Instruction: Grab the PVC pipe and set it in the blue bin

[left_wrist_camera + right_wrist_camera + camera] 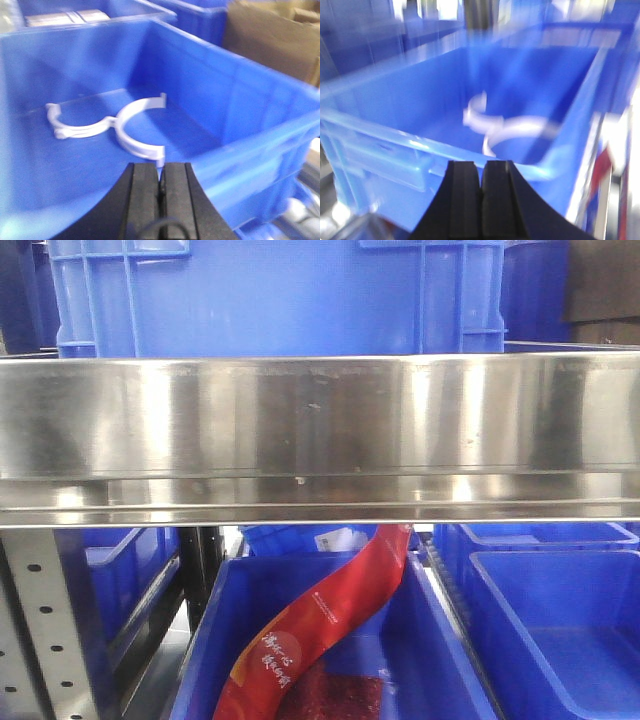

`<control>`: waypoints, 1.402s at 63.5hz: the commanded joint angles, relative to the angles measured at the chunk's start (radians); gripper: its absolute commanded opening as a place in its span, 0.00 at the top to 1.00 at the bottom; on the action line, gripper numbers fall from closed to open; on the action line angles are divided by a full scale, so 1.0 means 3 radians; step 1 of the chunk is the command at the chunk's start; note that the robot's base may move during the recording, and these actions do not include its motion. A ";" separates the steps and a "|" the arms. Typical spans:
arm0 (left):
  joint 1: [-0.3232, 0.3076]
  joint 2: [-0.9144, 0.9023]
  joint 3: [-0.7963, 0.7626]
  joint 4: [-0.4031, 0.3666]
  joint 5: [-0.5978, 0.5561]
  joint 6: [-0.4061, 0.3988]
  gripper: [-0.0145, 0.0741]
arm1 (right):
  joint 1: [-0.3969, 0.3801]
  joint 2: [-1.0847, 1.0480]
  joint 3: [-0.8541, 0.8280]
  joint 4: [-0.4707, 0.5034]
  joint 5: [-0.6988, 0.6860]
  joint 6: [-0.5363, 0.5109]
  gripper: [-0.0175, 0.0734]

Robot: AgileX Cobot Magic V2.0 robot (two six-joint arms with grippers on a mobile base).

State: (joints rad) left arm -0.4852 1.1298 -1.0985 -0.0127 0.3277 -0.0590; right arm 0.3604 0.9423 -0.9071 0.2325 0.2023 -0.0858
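- While the front view shows neither of our arms, we see a wide steel shelf rail (pixel 320 435) crossing the picture, a blue crate (pixel 275 295) standing above it, and below it a blue tub (pixel 330 640) holding a red printed pouch (pixel 320 625) that leans up toward the rail.
- From our left wrist, the left fingers (pixel 160 182) are pressed together with nothing between them. Just beyond their tips sits the blue bin (pixel 260 120), and on its floor lie two white curved PVC pipe pieces (pixel 135 127), touching each other where their arcs meet; the nearer arc ends close ahead of the fingertips.
- From our right wrist, the picture is badly blurred. The right fingers (pixel 481 182) are closed and empty, hovering at the bin's near rim. Ahead of them, inside the bin, the white pieces show as a smeared pale shape.
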 commanded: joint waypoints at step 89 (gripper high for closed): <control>0.0876 -0.2013 0.1431 -0.0083 -0.0529 -0.0018 0.96 | -0.0472 -0.1299 0.0950 -0.0114 -0.0314 -0.0032 0.99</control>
State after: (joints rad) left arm -0.2276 0.5335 -0.6697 -0.0314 0.1854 -0.0615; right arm 0.2245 0.5687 -0.6393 0.2254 0.1710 -0.0858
